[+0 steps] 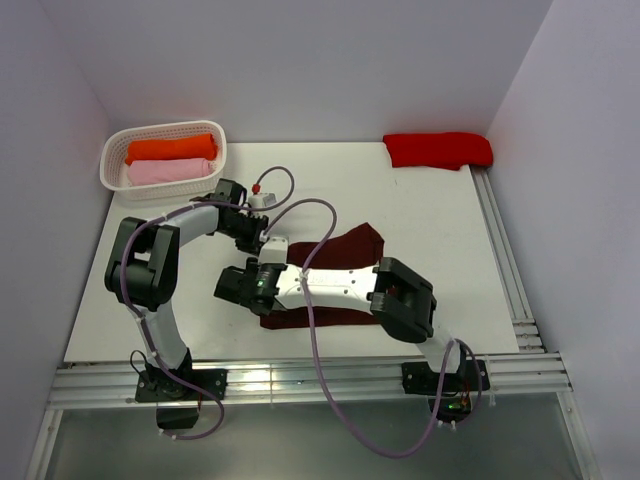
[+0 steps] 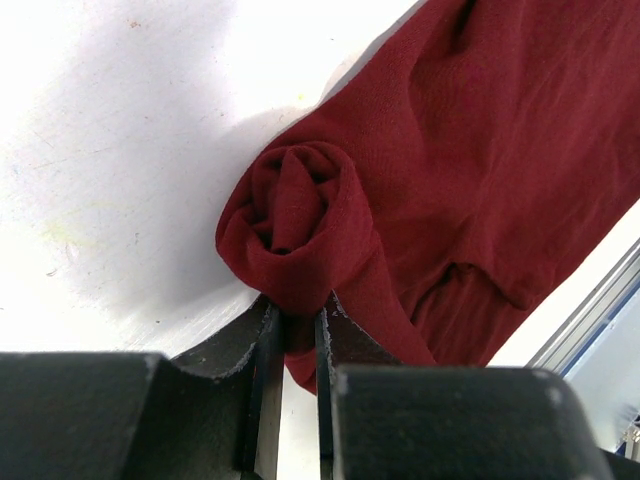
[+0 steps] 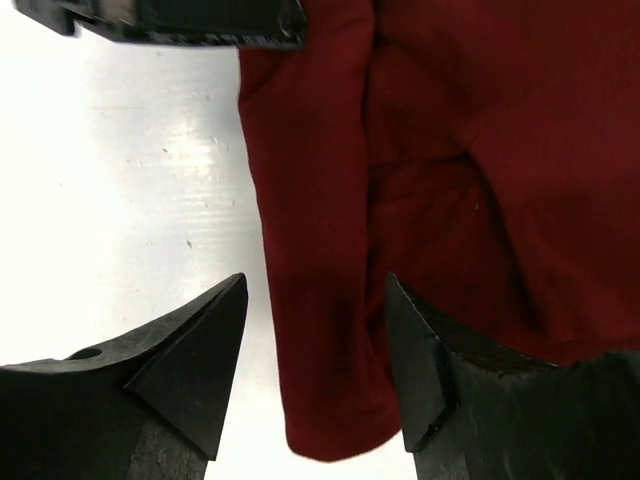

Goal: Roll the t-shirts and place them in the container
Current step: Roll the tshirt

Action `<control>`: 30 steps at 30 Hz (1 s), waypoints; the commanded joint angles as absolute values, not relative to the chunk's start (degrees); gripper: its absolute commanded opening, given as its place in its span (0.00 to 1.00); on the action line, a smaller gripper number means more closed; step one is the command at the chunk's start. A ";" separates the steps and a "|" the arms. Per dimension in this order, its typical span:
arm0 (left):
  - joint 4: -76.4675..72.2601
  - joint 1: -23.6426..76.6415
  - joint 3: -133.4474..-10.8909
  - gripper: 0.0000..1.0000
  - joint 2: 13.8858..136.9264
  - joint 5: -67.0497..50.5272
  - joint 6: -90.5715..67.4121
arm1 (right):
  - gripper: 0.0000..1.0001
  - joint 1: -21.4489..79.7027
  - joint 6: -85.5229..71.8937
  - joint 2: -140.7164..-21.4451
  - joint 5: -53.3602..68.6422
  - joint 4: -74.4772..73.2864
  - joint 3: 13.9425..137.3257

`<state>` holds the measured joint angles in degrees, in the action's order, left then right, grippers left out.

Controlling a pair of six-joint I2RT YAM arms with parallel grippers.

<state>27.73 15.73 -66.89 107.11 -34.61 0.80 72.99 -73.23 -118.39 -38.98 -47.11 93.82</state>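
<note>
A dark maroon t-shirt (image 1: 350,245) lies mid-table, partly under my right forearm. Its left edge is loosely folded over. My left gripper (image 1: 258,238) is shut on the cloth at the fold's end, pinched between its fingers in the left wrist view (image 2: 300,320). My right gripper (image 1: 236,285) is open at the near end of the fold. In the right wrist view (image 3: 318,300) its fingers straddle the folded edge (image 3: 315,250) without closing on it. The left gripper's body (image 3: 190,20) shows at the far end of the fold.
A white basket (image 1: 112,152) at the back left holds an orange roll (image 1: 170,148) and a pink roll (image 1: 170,171). A red t-shirt (image 1: 438,149) lies folded at the back right. Aluminium rails (image 1: 505,260) run along the right and near edges.
</note>
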 commanded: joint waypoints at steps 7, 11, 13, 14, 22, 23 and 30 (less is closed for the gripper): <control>28.04 16.35 -68.73 0.06 107.49 -32.96 1.14 | 0.64 72.86 -65.93 -121.82 -45.09 -47.73 100.99; 28.04 16.35 -68.82 0.06 107.67 -32.96 1.23 | 0.64 72.69 -64.60 -122.52 -44.39 -45.44 100.37; 28.04 16.35 -68.82 0.07 107.75 -33.05 1.23 | 0.64 72.34 -64.86 -123.65 -43.95 -45.70 100.37; 28.12 16.43 -68.82 0.07 107.75 -33.05 1.32 | 0.64 72.16 -64.69 -123.92 -43.51 -45.62 100.37; 28.30 16.44 -68.99 0.08 107.84 -33.40 1.32 | 0.63 72.25 -65.91 -124.89 -40.70 -45.44 97.30; 28.13 16.44 -68.99 0.08 107.75 -33.40 1.32 | 0.63 72.42 -66.27 -124.89 -40.35 -45.79 96.34; 28.13 16.52 -69.08 0.13 108.02 -33.66 1.41 | 0.62 73.48 -67.50 -125.59 -37.62 -45.35 93.25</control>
